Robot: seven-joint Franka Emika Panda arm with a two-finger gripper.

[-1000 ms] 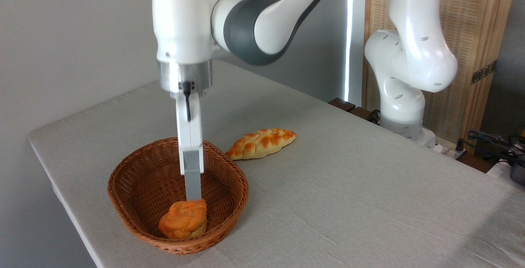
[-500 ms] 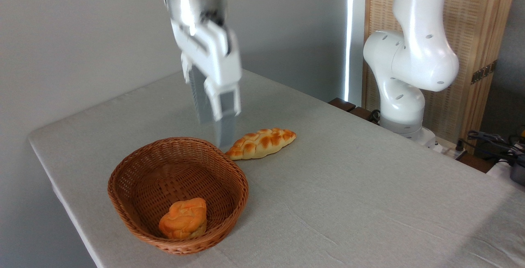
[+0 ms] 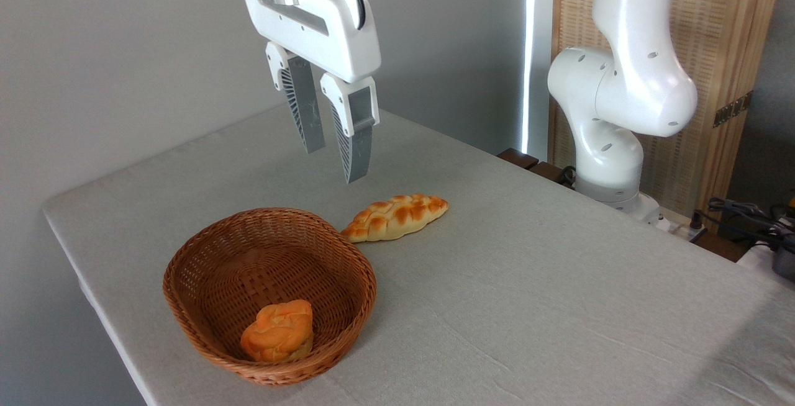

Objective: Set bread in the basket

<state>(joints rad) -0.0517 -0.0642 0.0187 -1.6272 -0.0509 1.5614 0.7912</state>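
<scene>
- Bread (image 3: pixel 277 332) sits inside the basket (image 3: pixel 205 257), low in the frame left of centre; you can see it resting on the woven floor close to the near wall, its glossy orange top facing up.
- Your basket stands on the tabletop (image 3: pixel 528 282), an oval of brown wicker with low sides, with most of its floor bare behind the bun.
- Up at the top of the frame, left of centre, your tool (image 3: pixel 335 161) hangs in the air with its two grey ridged fingers (image 3: pixel 357 145) spread apart and nothing between them.
- The fingertips point down and are well clear of the basket rim; they hover above the bare cloth behind the basket.
- Just beyond the basket's far right rim you have a long braided loaf (image 3: pixel 395 216) lying flat on the tabletop, golden with browned patches, its near tip just beside the wicker; whether it touches the rim you cannot tell from this angle.
- At the right of the frame the white arm base (image 3: pixel 612 145) rises from the far edge of the tabletop, in front of a wooden slatted panel (image 3: pixel 739 52).
- Some dark cables (image 3: pixel 742 213) lie at the far right edge.
</scene>
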